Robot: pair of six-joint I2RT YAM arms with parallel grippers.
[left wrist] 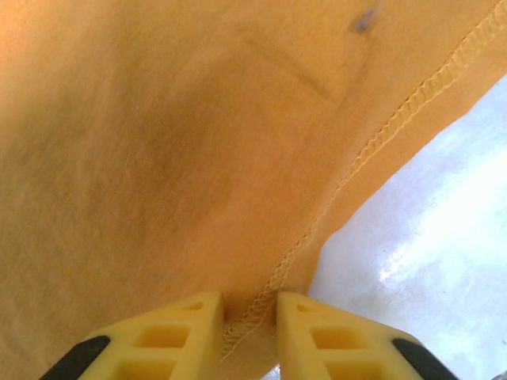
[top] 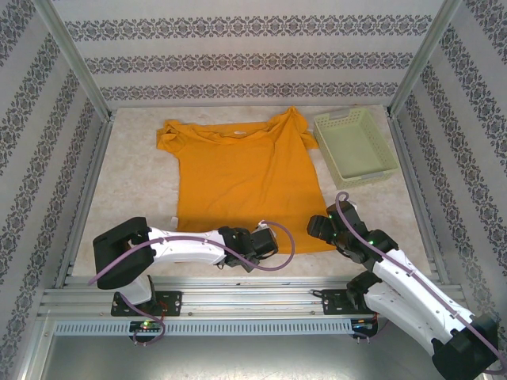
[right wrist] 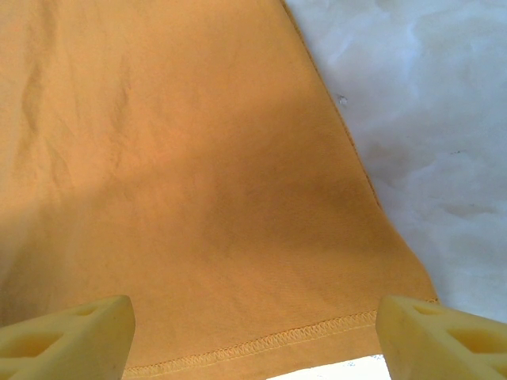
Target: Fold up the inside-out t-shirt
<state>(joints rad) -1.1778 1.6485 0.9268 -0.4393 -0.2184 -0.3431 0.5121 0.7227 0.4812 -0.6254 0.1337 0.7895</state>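
One inside-out t-shirt (top: 245, 178) lies spread on the worktop (top: 135, 182), collar toward 12 o'clock and hem toward 6. One pale green basket (top: 354, 146) sits at 2 o'clock. The shirt looks light, limp cloth that will sag and crease, so the stitched hem is best for holding. The left tool (left wrist: 249, 317) is pinched narrow on that hem. The right tool (right wrist: 253, 332) gapes wide over the 5 o'clock corner, holding nothing.

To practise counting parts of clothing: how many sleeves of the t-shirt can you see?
2. One sleeve lies at the t-shirt's far-left corner, the other at its far-right corner, beside the basket. None seems hidden.
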